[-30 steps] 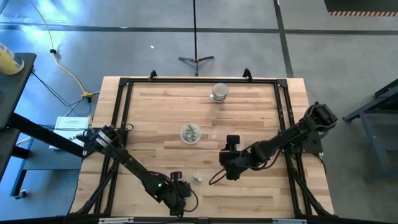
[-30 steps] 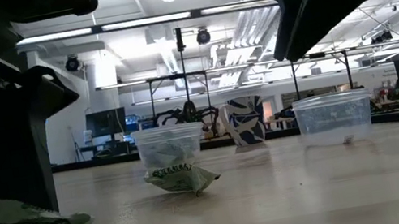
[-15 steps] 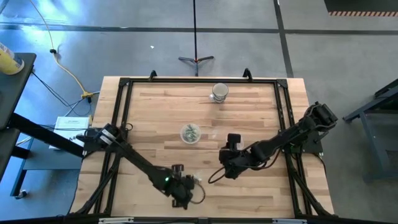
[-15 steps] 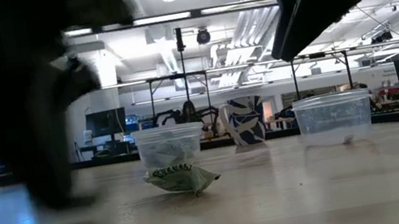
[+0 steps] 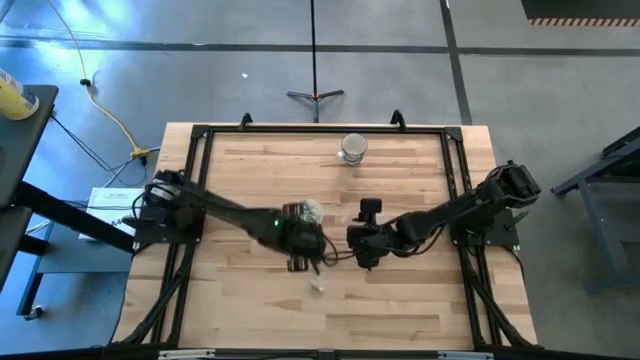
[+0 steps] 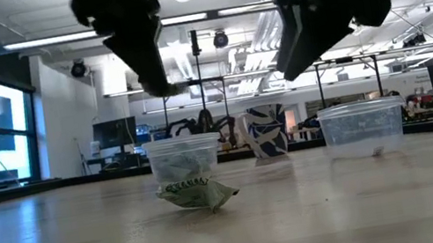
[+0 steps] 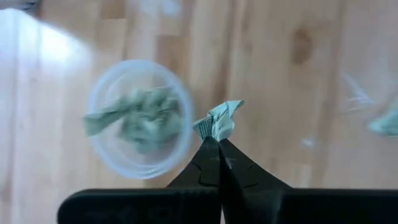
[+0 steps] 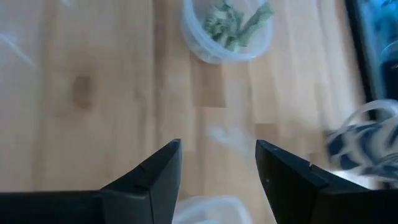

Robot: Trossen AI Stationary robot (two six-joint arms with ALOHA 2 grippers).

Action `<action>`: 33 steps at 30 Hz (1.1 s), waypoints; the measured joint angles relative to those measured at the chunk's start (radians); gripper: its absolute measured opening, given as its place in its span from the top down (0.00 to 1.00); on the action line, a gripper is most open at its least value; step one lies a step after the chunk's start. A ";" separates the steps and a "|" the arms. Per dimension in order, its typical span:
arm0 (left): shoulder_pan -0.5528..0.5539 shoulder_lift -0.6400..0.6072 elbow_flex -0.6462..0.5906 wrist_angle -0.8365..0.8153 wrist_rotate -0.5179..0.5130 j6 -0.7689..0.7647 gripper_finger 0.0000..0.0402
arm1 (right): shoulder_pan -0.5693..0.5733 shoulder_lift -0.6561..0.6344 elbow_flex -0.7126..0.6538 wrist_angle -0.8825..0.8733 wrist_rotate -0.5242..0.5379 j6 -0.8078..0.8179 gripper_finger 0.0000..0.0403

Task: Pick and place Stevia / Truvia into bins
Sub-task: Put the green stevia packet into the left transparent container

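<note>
My left gripper (image 7: 217, 144) is shut on a pale green and white Stevia packet (image 7: 219, 120). It hangs high above the table beside a round clear bin (image 7: 140, 118) that has several packets in it (image 5: 308, 212). Another packet (image 6: 198, 194) lies flat on the wood nearer the front edge (image 5: 318, 287). My right gripper (image 8: 217, 162) hovers open over the table's middle (image 5: 360, 248), nothing between its fingers. A second clear bin (image 6: 363, 127) stands under it (image 8: 205, 208). My left gripper pinches one end of the crumpled packet (image 7: 214, 132) between its two fingertips, coming from above and pointing down. The packet sticks out past the tips, lifted clear of the table, beside the rim of the bin with packets.
A mug with a blue and white pattern (image 5: 352, 148) stands near the far edge (image 6: 267, 142). A black frame (image 5: 200, 135) runs round the table top. Bare wood lies to the left and along the front.
My left gripper has shut on a packet near the front edge. It has lifted the packet clear and carried it up and toward the far edge, to the bin with packets. The other loose packet has stayed in place. My right gripper has shifted slightly toward that bin.
</note>
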 joint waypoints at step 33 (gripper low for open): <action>0.377 -0.296 -0.552 0.626 0.357 0.198 0.61 | -0.200 -0.138 -0.158 0.204 -0.168 -0.186 0.58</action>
